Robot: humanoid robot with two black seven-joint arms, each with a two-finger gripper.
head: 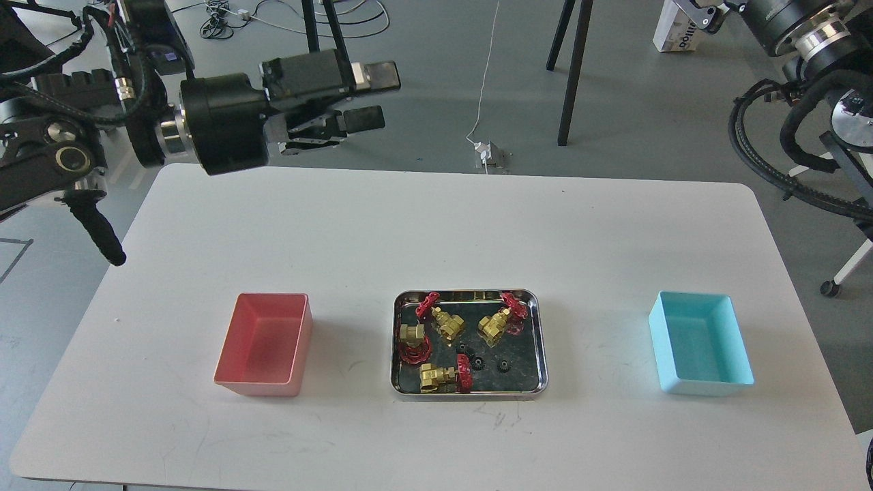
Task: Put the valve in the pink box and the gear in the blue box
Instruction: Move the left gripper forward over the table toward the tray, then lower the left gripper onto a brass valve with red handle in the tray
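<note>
Brass-gold valves with red handwheels lie in a shiny steel tray point(539, 341) at the middle of the white tabletop point(436, 225): four of them, the nearest valve point(443, 376) lying on its side along the tray's front edge, its long axis running left to right with the wheel at the right end. Three tiny black gears sit just beside it in the tray, one gear point(477, 363) close to that handwheel. The pink box point(266, 344) stands empty to the tray's left, the blue box point(702, 351) empty to its right, both well apart from the tray. From the head view, the left pincer point(372, 99) hangs high over the tabletop's far left edge, fingers parted and holding nothing; the tray lies toward the viewer and to the right of it. The right arm shows only at the upper right corner, its pincer only partly in sight, so the left arm looks better placed to reach first.
</note>
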